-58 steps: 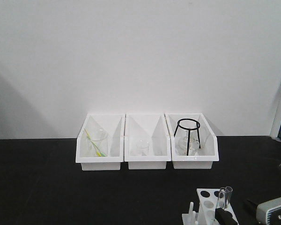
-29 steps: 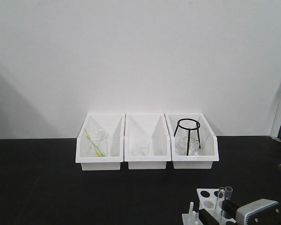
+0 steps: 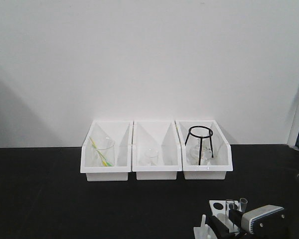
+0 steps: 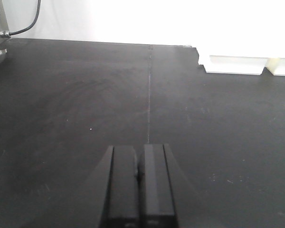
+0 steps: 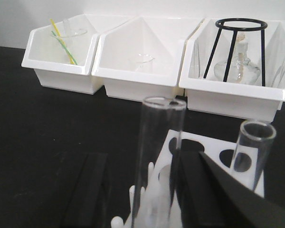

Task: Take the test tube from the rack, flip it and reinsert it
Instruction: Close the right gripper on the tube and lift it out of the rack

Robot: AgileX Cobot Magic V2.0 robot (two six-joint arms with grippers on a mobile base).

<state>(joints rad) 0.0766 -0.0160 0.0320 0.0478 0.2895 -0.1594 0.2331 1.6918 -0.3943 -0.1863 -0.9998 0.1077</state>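
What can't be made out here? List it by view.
Slim clear glass test tube: lower end cut by the right wrist view's bottom edge; its hole unknown.
Right end effector, its black finger: overlaps that tube there; contact unclear.
Small white plastic rack: lower tier cut by the front view's bottom edge, partly behind that end effector.
Left wrist view: only the shut left end effector; rack outside frame.

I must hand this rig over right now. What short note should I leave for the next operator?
Left gripper: jaws shut, empty, above the black table.
Right gripper: jaws open on either side of the test tube, which stands upright, open rim up, at the rack.
A second tube stands in a rack hole beside it.
Done: right gripper brought to the tube; cannot tell whether the tube was flipped or is fully seated.
Left: confirm whether the tube has been flipped and how it is seated before moving the right arm.
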